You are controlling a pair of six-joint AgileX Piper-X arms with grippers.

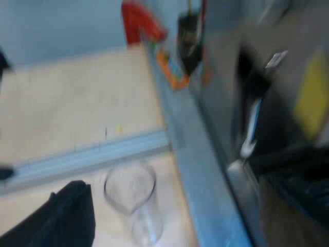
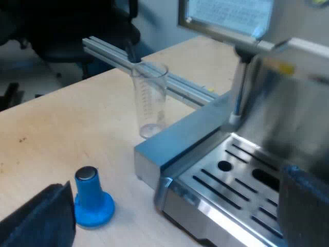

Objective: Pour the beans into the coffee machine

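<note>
- Seems to be at the very end of the task: beans poured, glass set down again, as far as these views tell.
- Measuring glass (image 2: 149, 98) upright on the wooden table (image 2: 61, 128), just beside the corner of the base of the espresso machine (image 2: 288, 113) and in front of an aluminium rail (image 2: 108, 51); touching the base or only near it, cannot tell.
- No beans to make out inside the glass: clear wall with printed marks, bottom looking bare. Fits well with the task sentence, with the pour already done.
- Left gripper (image 1: 169, 206) above the glass, looking down on its rim, with one black finger (image 1: 64, 218) close beside the glass but apart from it. Looks spread wide and holds nothing; the far finger is hard to separate from the dark side of the machine because of blur.
- Right gripper (image 2: 175, 185) over the drip tray (image 2: 231, 180) at the front of the machine, fingers far apart, nothing between them.
- Blue tamper (image 2: 92, 198) standing on the table near the right gripper, well apart from the glass; no part in this task.
- Done so far, by judgement: beans poured, glass set back on the table and let go by the left gripper.
- Left to do, by judgement: only to move the empty left gripper up and away from the glass.
</note>
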